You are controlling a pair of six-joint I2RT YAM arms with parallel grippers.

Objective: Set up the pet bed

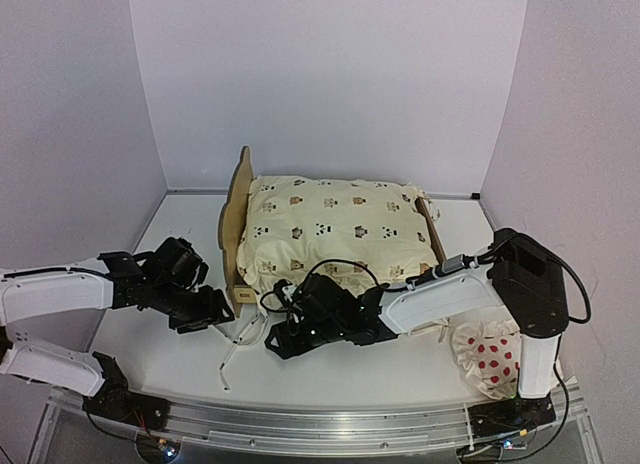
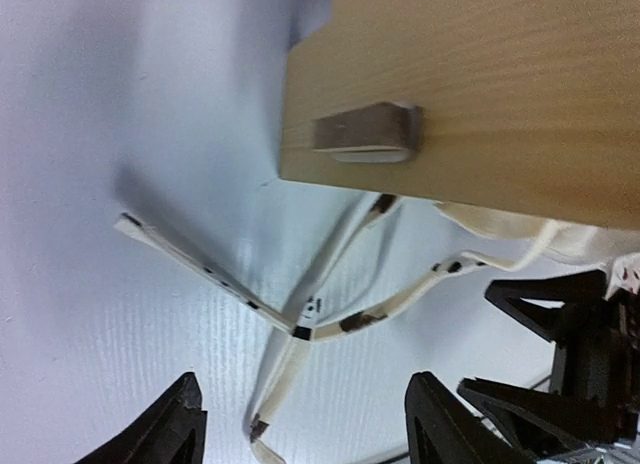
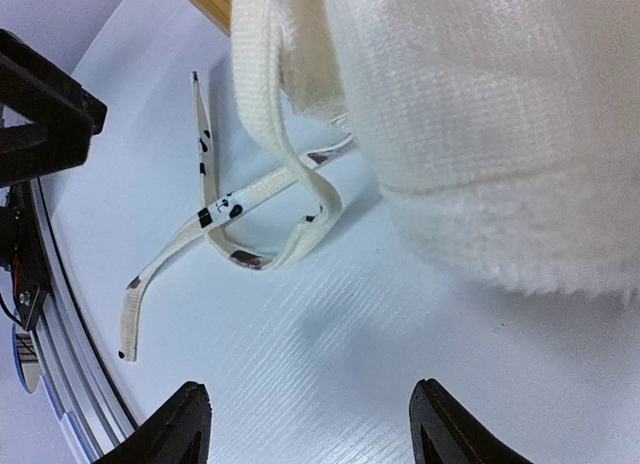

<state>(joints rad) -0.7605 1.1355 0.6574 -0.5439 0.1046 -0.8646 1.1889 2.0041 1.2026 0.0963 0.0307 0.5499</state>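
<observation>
Left gripper (image 2: 310, 429): my fingers are spread wide with nothing between them. Right gripper (image 3: 310, 429): my fingers are spread equally wide and hold nothing.

1. The bed (image 1: 432, 232) stands mid-table toward the back wall, with its long axis running left to right in the top view. The headboard (image 1: 237, 209) is upright at the left end.
2. The cover (image 1: 335, 229) fills the frame from the headboard to the right-hand rail and bulges above the rails.
3. The straps (image 2: 300, 324) are thin and cream with dark marks. They trail from the cover's near left corner onto the table (image 1: 400, 384), crossing one another.
4. My left gripper sits low, just left of the headboard's foot, and points at the straps. In the left wrist view they lie flat ahead of my fingers. Above them is the corner of a plywood panel with a tab (image 2: 365, 134) protruding through it.
5. My right gripper sits low at the bed's near side, right of the straps. In the right wrist view the cover's fuzzy pale edge hangs close above my fingers, and one strap forms a loop on the table beyond them.
6. The pillow (image 1: 492, 359) lies at the near right, against my right arm's base and apart from the bed.
</observation>
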